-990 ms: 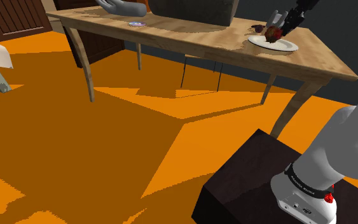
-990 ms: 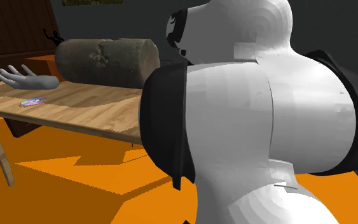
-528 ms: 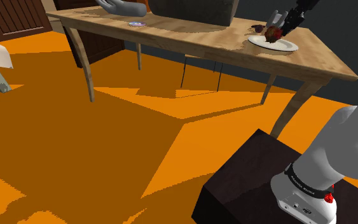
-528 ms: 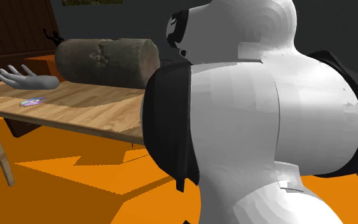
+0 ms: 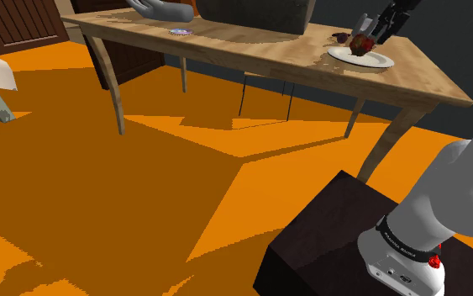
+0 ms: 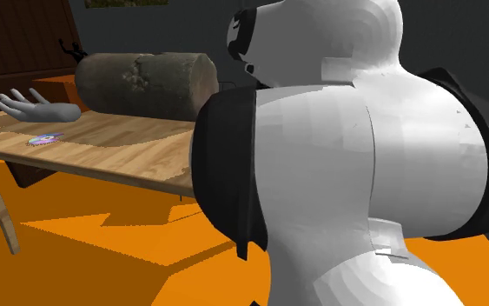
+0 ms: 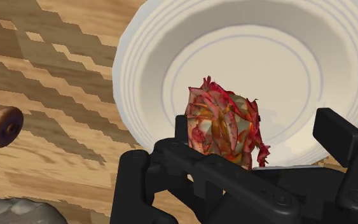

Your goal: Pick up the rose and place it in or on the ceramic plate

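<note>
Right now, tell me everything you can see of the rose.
The rose is a compact, ragged bloom of red, orange and cream petals. It sits in the well of the white plate. The open end effector straddles it: one finger is at its edge and the other stands clear, so it is not clasped.

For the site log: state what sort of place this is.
Probably a dining or living room in a house: a long wooden table on an orange floor, a white plate set on it, and dark wood panelling behind.
</note>
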